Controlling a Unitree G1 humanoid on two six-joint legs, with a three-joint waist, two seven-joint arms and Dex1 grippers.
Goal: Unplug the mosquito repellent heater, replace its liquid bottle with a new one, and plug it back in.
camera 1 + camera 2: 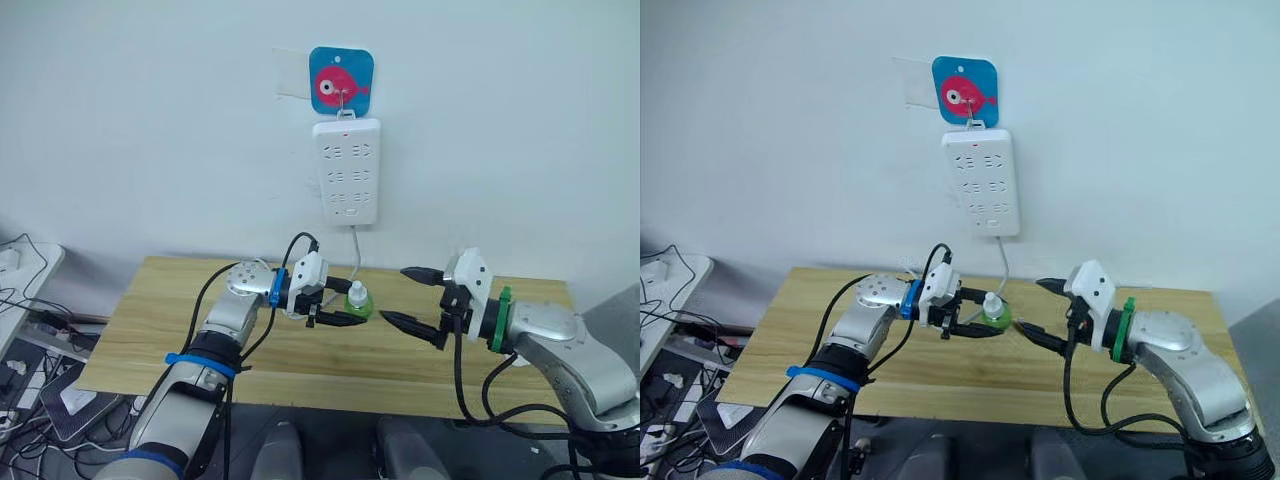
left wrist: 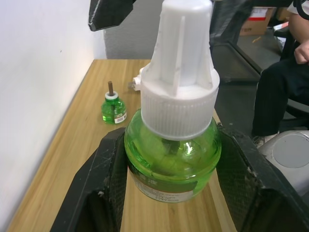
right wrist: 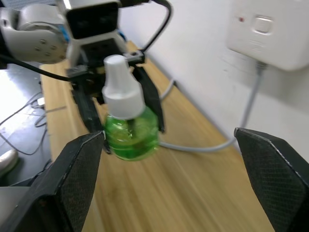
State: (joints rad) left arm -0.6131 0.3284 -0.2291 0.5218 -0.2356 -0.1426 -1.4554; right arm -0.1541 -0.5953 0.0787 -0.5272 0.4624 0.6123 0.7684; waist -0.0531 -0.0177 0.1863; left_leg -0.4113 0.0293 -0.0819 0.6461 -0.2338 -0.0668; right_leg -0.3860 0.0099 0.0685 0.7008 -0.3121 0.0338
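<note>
So the left end effector [image 1: 335, 305] has its two black fingers closed around the belly of a small clear-green liquid bottle with a tall white ribbed cap [image 2: 173, 145], holding it upright well above the light wooden bench [image 1: 300, 365]. The right end effector [image 1: 425, 298] sits near it, pointed straight at the bottle with fingers spread wide and nothing in them.

In the left wrist view there's a second small green bottle with its cap off and a dark wick poking up [image 2: 113, 105], standing on the bench close to the wall, and just beside it a bit of a small white rounded plastic thing [image 2: 139, 82], mostly hidden behind the held cap. My guess is that's the mosquito repellent heater lying unplugged, but I can't be sure. The long white multi-socket power strip [image 1: 347, 171] hangs on the wall under a blue square hook plate with a pink fish [image 1: 341, 81], and its sockets look free.

My read: we're mid bottle swap, at the point of opening the new bottle. The next move calls for the right fingers to close on the white cap and twist it off while the left holds the body steady, keeping it upright so nothing spills.
</note>
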